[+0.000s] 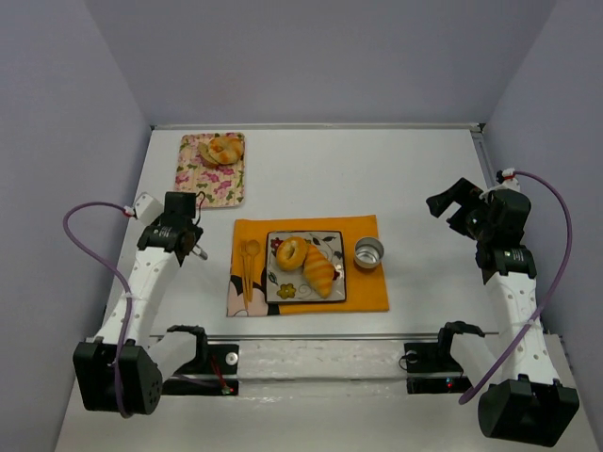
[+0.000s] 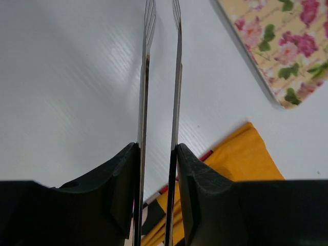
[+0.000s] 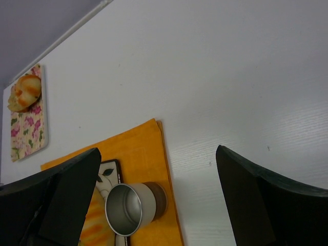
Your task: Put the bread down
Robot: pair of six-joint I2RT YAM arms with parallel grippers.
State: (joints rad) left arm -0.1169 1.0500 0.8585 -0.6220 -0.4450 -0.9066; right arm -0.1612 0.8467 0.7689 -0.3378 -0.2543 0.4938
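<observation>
The left arm (image 1: 141, 273) leans up along the left side of the frame. Its left gripper (image 1: 191, 247) is closed narrow on thin metal tongs (image 2: 177, 77). The right arm (image 1: 513, 282) rises at the right side. The right gripper (image 1: 450, 201) stands wide, its fingers (image 3: 61, 189) far apart.

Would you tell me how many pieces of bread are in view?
4. A golden ring-shaped bun and a long golden roll lie on the square patterned plate; a round orange-striped bun and a tan one partly under it sit on the floral tray. None appears fully hidden.
</observation>
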